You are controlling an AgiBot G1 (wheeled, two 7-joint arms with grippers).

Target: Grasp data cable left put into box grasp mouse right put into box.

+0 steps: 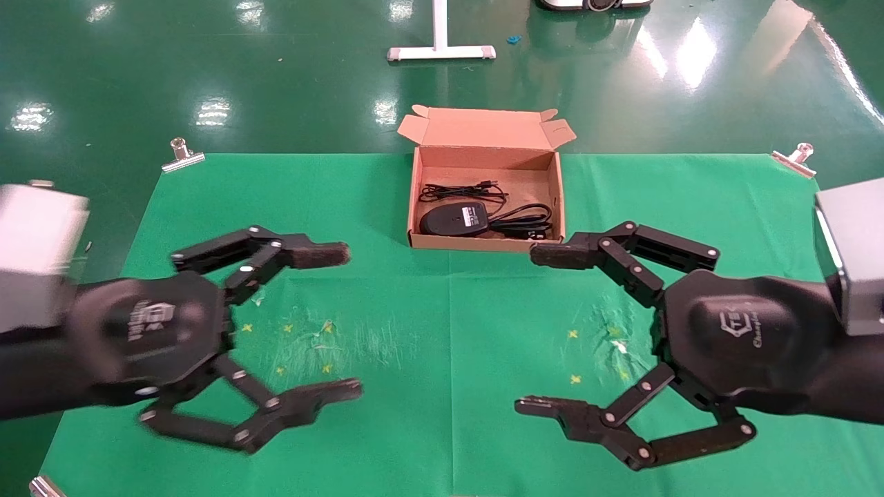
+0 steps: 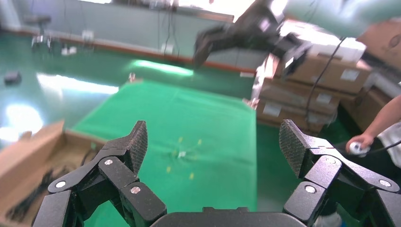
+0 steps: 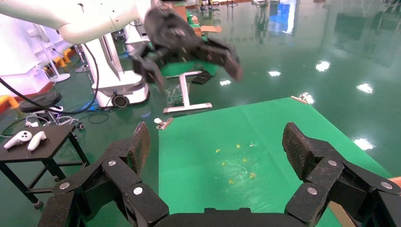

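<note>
Left gripper [image 1: 349, 321]: I am holding it above the green cloth [image 1: 442, 414], near side, left of centre; fingers spread wide, gripping nothing.
Right gripper [image 1: 535, 330]: I am hovering it over the cloth's right half, jaws equally wide, empty (upper fingertip lying just beside the box's near right corner).
Box [image 1: 483, 242]: sitting open at the cloth's far edge, centre, lid flap standing back.
Mouse [image 1: 456, 219]: lying inside the box, near wall, label side up.
Data cable [image 1: 521, 222]: lying in the box, bundled just right of the mouse.
Mouse cord [image 1: 459, 191]: thin, looping behind the mouse.
Clips [image 1: 182, 154]: pinning the cloth's far corners.
</note>
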